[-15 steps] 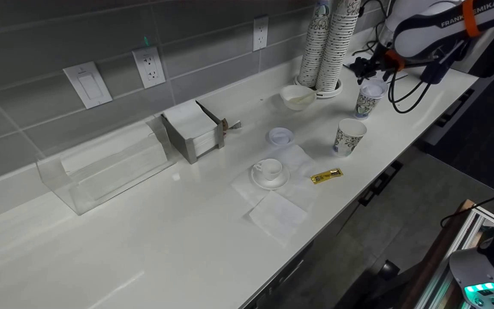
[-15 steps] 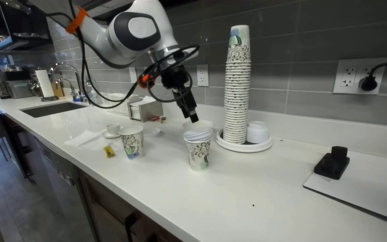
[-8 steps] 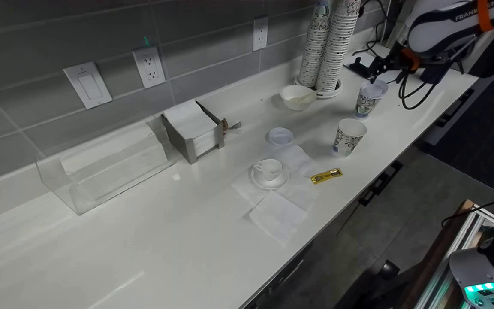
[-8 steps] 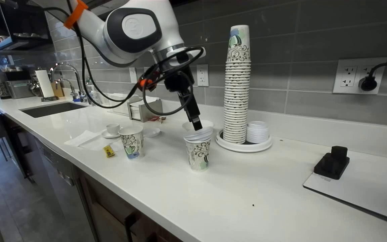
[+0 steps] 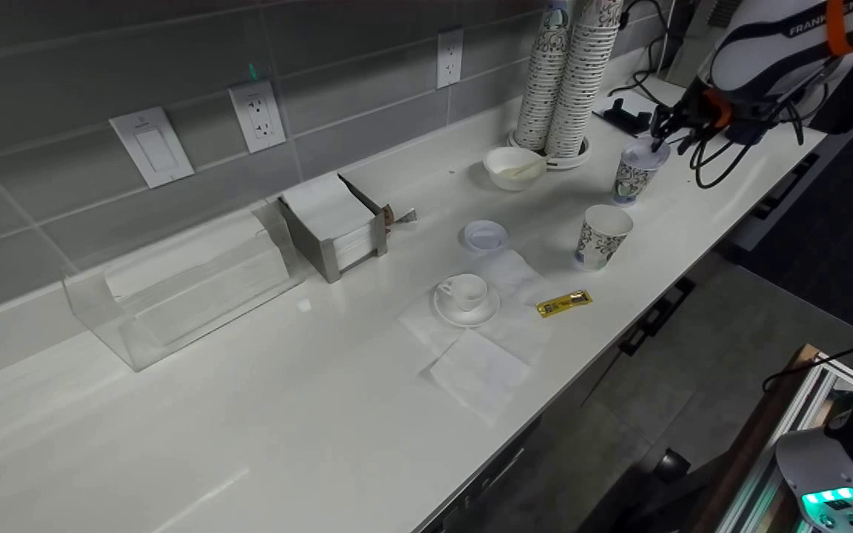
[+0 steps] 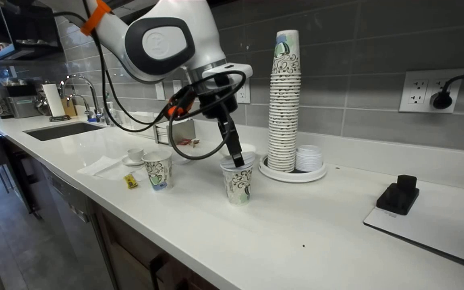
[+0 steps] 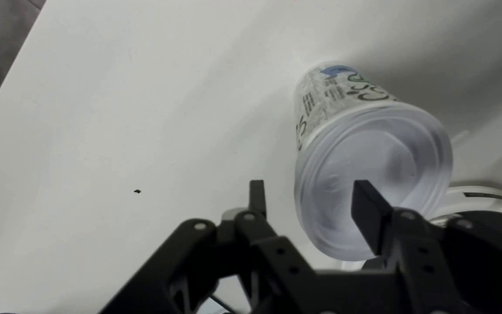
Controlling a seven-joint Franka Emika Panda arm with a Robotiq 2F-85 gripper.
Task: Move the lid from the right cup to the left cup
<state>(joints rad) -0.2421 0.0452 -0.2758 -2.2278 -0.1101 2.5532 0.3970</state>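
Note:
The right cup (image 6: 239, 187) is a swirl-patterned paper cup standing upright. The whitish translucent lid (image 7: 366, 161) sits over its mouth and also shows in an exterior view (image 6: 227, 163), where it looks slightly tilted. The left cup (image 6: 157, 171) is a similar paper cup, uncovered, standing apart; it also shows in an exterior view (image 5: 604, 240). My gripper (image 7: 309, 183) is open and empty. In the wrist view one finger (image 7: 366, 213) overlaps the lid and the other lies left of the rim. My gripper (image 6: 239, 163) is at lid height; contact cannot be told.
A white bowl (image 5: 506, 178), a tall paper-cup stack (image 6: 284, 121) and a lid stack (image 6: 309, 159) stand near the wall. A small clear tub (image 5: 485, 235), a teacup (image 5: 466, 292) and a yellow packet (image 5: 563, 303) lie beyond the left cup. A black device (image 6: 398, 195) sits on a board.
The arm has come down and my gripper has dropped from above the right cup to the lid's level. The cups and lid look unmoved.

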